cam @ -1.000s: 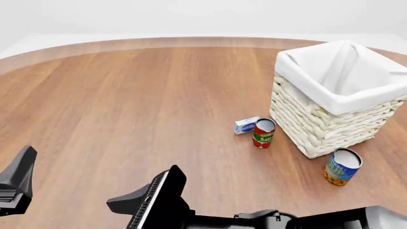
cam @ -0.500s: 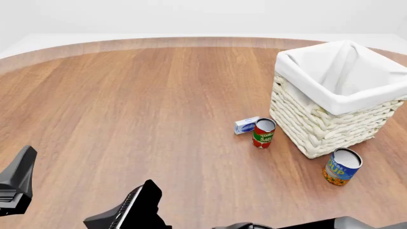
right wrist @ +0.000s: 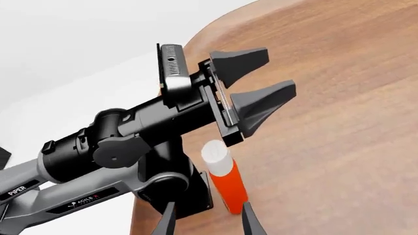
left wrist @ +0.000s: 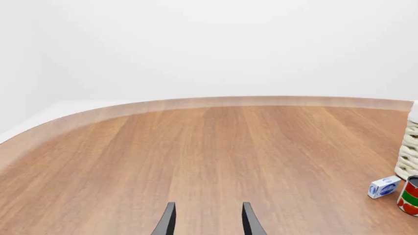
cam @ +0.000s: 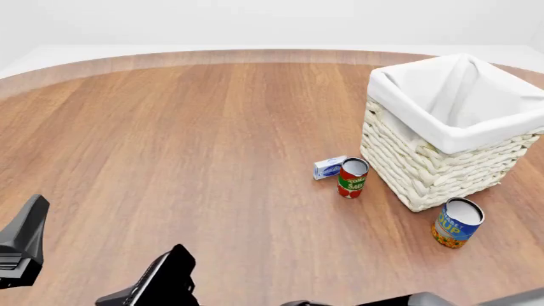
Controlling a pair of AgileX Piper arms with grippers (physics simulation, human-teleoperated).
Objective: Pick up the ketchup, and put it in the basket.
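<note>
The ketchup (right wrist: 225, 180), a red bottle with a white cap, shows only in the right wrist view. It stands upright near the table's near edge, beside the left arm's base and below the left gripper (right wrist: 279, 69). My right gripper (right wrist: 205, 223) is open and points at the bottle, a little short of it. In the front view the right gripper (cam: 151, 285) sits at the bottom left and the ketchup is out of view. The left gripper (cam: 24, 243) is open and empty at the lower left edge. The basket (cam: 442, 167) stands far right, empty.
A red-and-green tomato sauce can (cam: 352, 178) and a small blue-white box (cam: 329, 167) stand just left of the basket. A blue-and-orange can (cam: 457, 222) stands in front of it. The left wrist view shows the box (left wrist: 383, 187) and the tomato sauce can (left wrist: 410, 197).
My right gripper has swung left and back toward the table's near edge in the front view. The left arm and the cans have not moved.
</note>
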